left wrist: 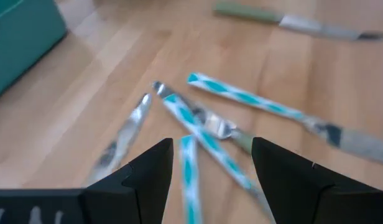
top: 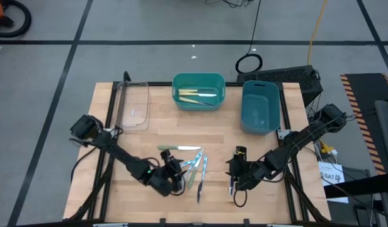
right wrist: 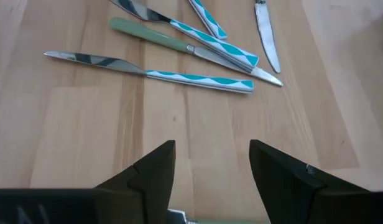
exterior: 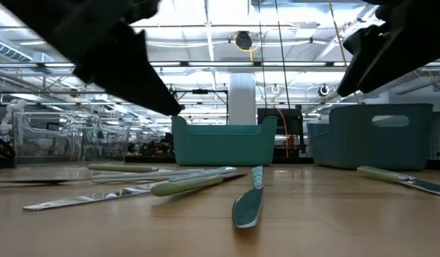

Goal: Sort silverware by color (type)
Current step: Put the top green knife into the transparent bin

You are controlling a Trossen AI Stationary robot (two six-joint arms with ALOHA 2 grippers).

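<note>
Left end effector (top: 175, 178), fingers apart, over silverware (top: 195, 165) near front edge.

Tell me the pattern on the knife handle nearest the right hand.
Plain green, no pattern on the knife handle; right wrist view.

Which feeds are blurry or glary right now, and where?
Left wrist view: soft throughout, the blue-patterned utensils smeared. Right wrist view: sharp, glare on a knife blade. Low view: both arms are dark blurs against bright ceiling lights, and the nearest utensil is soft. High view: evenly lit, no strong shadows.
</note>
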